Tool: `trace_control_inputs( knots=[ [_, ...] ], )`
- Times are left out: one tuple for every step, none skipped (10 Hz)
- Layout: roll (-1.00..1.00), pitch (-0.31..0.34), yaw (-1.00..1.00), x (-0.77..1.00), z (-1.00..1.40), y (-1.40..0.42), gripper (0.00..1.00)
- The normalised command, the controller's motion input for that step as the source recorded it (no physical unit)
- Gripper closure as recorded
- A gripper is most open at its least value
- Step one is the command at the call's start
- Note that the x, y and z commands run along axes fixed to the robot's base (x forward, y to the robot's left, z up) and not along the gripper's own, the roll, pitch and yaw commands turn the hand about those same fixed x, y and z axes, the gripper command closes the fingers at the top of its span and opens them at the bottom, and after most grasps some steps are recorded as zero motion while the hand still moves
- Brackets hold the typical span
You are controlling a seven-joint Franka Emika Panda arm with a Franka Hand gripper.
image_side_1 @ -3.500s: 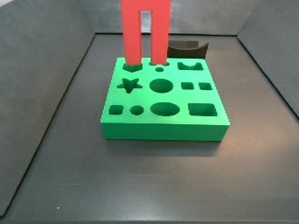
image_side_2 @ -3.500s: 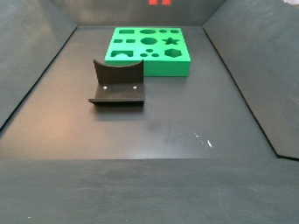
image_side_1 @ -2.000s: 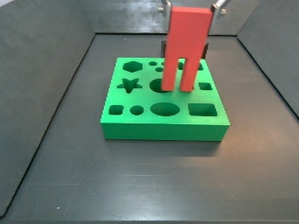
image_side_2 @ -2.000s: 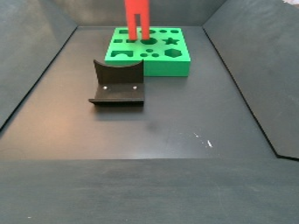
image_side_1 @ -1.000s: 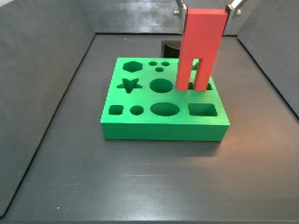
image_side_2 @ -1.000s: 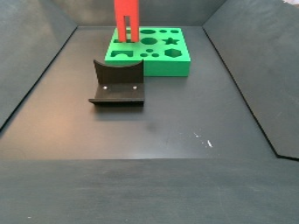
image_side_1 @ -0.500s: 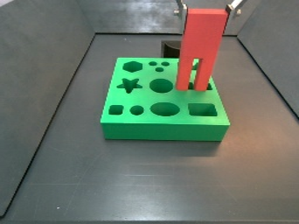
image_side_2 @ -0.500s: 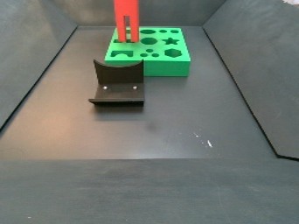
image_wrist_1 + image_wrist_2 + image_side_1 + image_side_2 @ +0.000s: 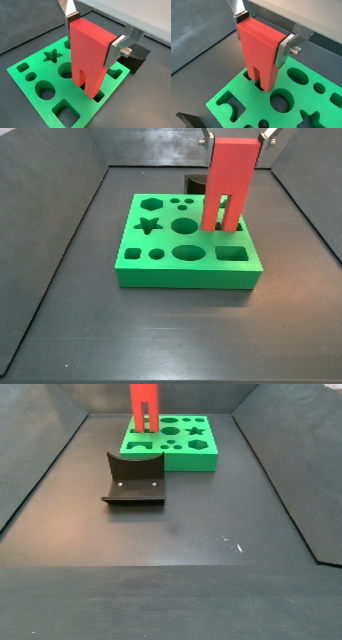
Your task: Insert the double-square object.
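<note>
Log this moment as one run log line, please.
gripper: shut on double-square object, above green block | object: upright, leg tips at the block's top by its holes | fixture: on floor, apart | insertion: not complete

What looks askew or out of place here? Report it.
Nothing stands out. The gripper holds the double-square object upright, its legs at the green block. The fixture stands apart on the floor.

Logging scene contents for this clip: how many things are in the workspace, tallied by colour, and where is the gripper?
Red: 1, the double-square object, held at its top by the gripper over the green block.
Green: 1, the green block with shaped holes.
Dark: 1, the fixture on the floor.
Total: 3.
</note>
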Motion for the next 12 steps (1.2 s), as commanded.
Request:
trace_control_inputs(
  knots=[
    [0.00, 0.114, -0.03, 0.77, 0.00, 0.00, 1.00],
    [-0.04, 0.006, -0.05, 0.15, 0.00, 0.00, 1.00],
    [0.00, -0.010, 0.00, -0.01, 0.00, 0.00, 1.00],
    [0.00, -0.064, -0.01, 0.09, -0.09, -0.02, 1.00],
    [-0.13, -0.123, -0.23, 0.43, -0.01, 0.00, 1.00],
    [-0.19, -0.241, -0.27, 0.41, 0.00, 0.00, 1.00],
    [0.00, -0.139, -0.18, 0.29, -0.02, 0.00, 1.00],
    [0.12, 0.000, 0.00, 0.08, -0.08, 0.00, 1.00],
    [0.09, 0.000, 0.00, 0.00, -0.08, 0.00, 1.00],
    [0.01, 0.000, 0.00, 0.00, 0.00, 0.00, 1.00],
    [0.00, 0.000, 0.00, 0.00, 0.00, 0.00, 1.00],
    [0.00, 0.000, 0.17, 0.00, -0.08, 0.00, 1.00]
  ],
)
